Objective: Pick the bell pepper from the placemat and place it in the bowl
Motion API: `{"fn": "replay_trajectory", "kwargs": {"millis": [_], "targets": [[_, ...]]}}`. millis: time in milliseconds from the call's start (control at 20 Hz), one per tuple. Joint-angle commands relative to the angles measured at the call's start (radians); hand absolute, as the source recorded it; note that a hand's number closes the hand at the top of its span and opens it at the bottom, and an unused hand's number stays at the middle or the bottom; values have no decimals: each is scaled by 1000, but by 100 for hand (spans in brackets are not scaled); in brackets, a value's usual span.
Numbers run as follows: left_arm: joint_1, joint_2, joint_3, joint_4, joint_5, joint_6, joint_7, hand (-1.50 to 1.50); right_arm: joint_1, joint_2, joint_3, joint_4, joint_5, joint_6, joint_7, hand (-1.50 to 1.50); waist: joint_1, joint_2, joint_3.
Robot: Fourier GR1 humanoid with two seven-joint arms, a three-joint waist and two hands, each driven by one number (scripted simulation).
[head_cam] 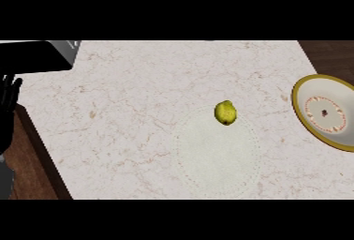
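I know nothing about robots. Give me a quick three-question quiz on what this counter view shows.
1. True or false: the bell pepper already lies in the bowl.
2. Which hand shows, and where?
3. The pepper sits at which part of the round placemat: A) upper edge, B) centre, C) lower edge?

Key
1. False: it lies on the counter side, apart from the bowl.
2. The left hand, open, resting at the view's left edge.
3. A.

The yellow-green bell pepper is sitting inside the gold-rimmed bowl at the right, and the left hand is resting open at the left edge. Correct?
Not quite. The head view shows the yellow-green bell pepper on the top edge of the round pale placemat, apart from the gold-rimmed bowl. The left hand does rest open at the left edge.
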Motion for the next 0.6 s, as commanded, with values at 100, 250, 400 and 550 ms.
{"fn": "replay_trajectory", "kwargs": {"millis": [100, 250, 400, 550], "targets": [[-27, 4, -14, 24, -4, -16, 4, 0, 28, -168, -198, 217, -163, 63, -281, 150, 40, 0, -3], [-19, -5, -25, 36, -7, -30, -19, 0, 43, -248, -268, 271, -217, 95, -407, 150, 45, -2, -4], [-5, -7, -23, 35, 8, -56, -33, 0, 40, -293, -303, 313, -263, 155, -483, 150, 62, -1, -6], [-83, -9, -37, 45, -16, -14, 8, 0, -6, -321, -296, 313, -312, 285, -486, 150, 64, 0, -7]]}}
